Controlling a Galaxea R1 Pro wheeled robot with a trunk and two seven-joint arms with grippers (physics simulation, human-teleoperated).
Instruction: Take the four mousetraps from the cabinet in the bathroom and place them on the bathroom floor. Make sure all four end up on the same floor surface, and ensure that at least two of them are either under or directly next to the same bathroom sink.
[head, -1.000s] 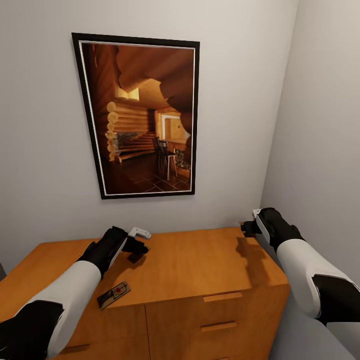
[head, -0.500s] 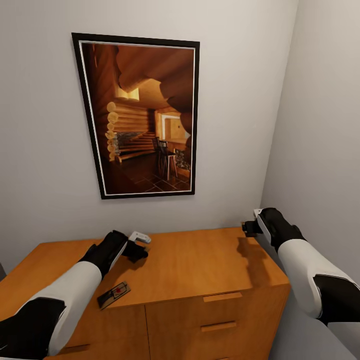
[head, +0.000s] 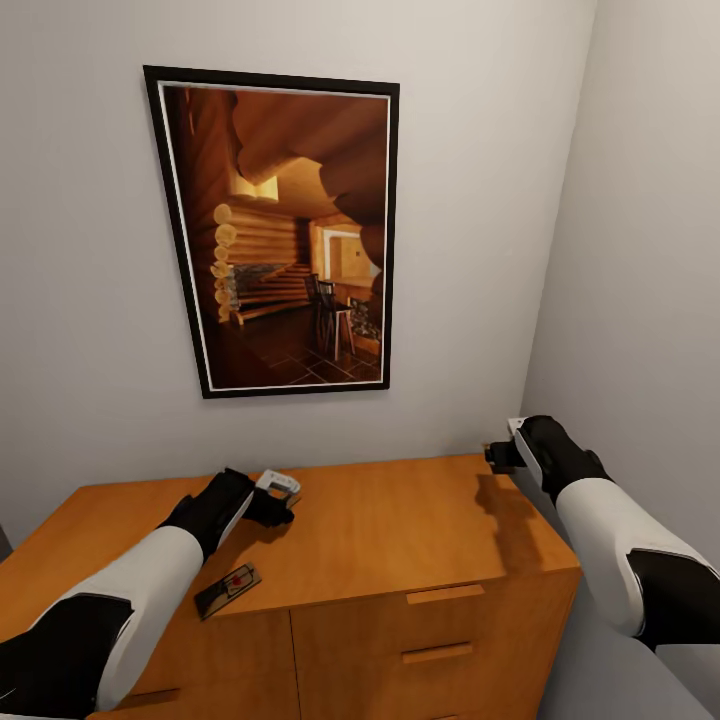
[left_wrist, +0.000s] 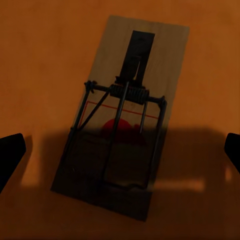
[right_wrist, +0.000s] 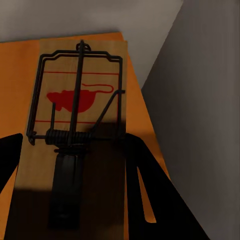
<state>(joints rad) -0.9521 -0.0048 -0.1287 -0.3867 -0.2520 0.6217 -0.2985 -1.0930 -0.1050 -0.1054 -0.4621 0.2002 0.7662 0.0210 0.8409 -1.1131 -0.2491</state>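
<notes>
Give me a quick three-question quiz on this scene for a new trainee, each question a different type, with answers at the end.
1. True or false: the mousetrap near the front edge of the cabinet lies inside an open drawer.
2. The left gripper hovers over a second mousetrap. Its jaws are: A) wide open, clear of the board; B) shut on the board; C) shut beside it.
3. What hangs on the wall above the cabinet?

Key: 1. False, it lies on the flat top. 2. A. 3. A framed picture.
</notes>
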